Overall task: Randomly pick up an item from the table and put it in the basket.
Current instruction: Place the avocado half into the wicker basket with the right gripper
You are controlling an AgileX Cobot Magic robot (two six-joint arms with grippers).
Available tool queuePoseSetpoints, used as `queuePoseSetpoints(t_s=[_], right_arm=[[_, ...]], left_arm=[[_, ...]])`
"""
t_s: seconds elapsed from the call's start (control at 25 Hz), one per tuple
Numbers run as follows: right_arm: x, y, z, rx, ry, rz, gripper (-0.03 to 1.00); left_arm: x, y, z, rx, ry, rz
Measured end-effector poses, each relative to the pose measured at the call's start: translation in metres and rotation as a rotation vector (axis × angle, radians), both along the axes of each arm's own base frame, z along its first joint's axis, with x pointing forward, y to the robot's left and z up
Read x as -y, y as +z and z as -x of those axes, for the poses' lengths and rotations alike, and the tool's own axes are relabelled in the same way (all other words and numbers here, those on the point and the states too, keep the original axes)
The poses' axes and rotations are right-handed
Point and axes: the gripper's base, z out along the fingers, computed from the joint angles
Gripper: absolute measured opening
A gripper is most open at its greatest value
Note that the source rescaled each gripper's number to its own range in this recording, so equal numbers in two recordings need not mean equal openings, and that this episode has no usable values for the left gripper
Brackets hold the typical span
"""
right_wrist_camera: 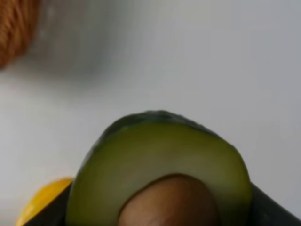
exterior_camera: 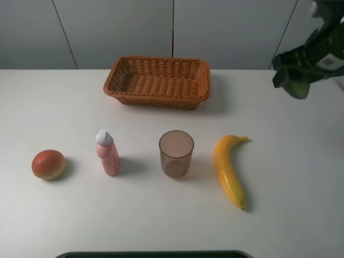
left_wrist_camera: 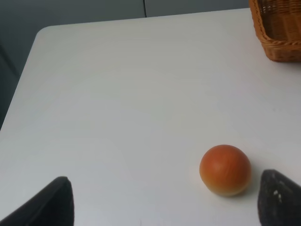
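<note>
My right gripper [exterior_camera: 295, 80] is shut on the halved avocado [exterior_camera: 297, 87] and holds it high above the table [exterior_camera: 279, 123], to the right of the wicker basket [exterior_camera: 157, 81]. In the right wrist view the avocado [right_wrist_camera: 160, 165] fills the frame, green flesh and brown pit facing the camera, with a blurred basket edge [right_wrist_camera: 14, 28] at one side. The basket appears empty. My left gripper [left_wrist_camera: 164, 207] is open and empty, high over the table, its fingertips [left_wrist_camera: 47, 205] wide apart; it is out of the exterior view.
On the table front row stand a red-orange round fruit [exterior_camera: 48, 164], a pink bottle with white cap [exterior_camera: 107, 152], a brown translucent cup [exterior_camera: 176, 153] and a yellow banana [exterior_camera: 229, 170]. The round fruit [left_wrist_camera: 225, 169] lies near my left gripper's one finger. A dark edge [exterior_camera: 150, 254] lies at the front.
</note>
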Motion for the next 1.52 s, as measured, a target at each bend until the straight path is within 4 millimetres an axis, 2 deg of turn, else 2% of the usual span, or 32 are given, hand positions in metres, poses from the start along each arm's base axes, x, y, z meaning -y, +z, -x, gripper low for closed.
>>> queuePoseSetpoints(t_s=[0.12,0.2,0.28,0.36,0.44,0.56,0.68,0.96,1.08,1.2,1.52], right_arm=[[-0.027,0.044,-0.013,0.112,0.088,-0.013,0.0],[-0.045,0.062,-0.021,0.16,0.142,-0.021,0.0],[-0.064,0.072,-0.031,0.192,0.191,-0.029,0.0],[-0.082,0.068,-0.044,0.185,0.227,-0.031,0.0],[-0.1,0.06,-0.057,0.172,0.262,-0.03,0.0],[-0.123,0.032,-0.077,0.12,0.299,-0.018,0.0],[-0.141,-0.007,-0.095,0.063,0.317,-0.012,0.0],[-0.157,-0.096,-0.118,-0.078,0.321,-0.011,0.0],[-0.159,-0.123,-0.12,-0.128,0.322,-0.01,0.0],[-0.16,-0.131,-0.121,-0.14,0.324,-0.007,0.0],[-0.161,-0.131,-0.121,-0.13,0.328,-0.007,0.0]], left_arm=[[0.0,0.0,0.0,0.0,0.0,0.0],[0.0,0.0,0.0,0.0,0.0,0.0],[0.0,0.0,0.0,0.0,0.0,0.0],[0.0,0.0,0.0,0.0,0.0,0.0],[0.0,0.0,0.0,0.0,0.0,0.0],[0.0,0.0,0.0,0.0,0.0,0.0],[0.0,0.0,0.0,0.0,0.0,0.0],[0.0,0.0,0.0,0.0,0.0,0.0],[0.0,0.0,0.0,0.0,0.0,0.0],[0.0,0.0,0.0,0.0,0.0,0.0],[0.0,0.0,0.0,0.0,0.0,0.0]])
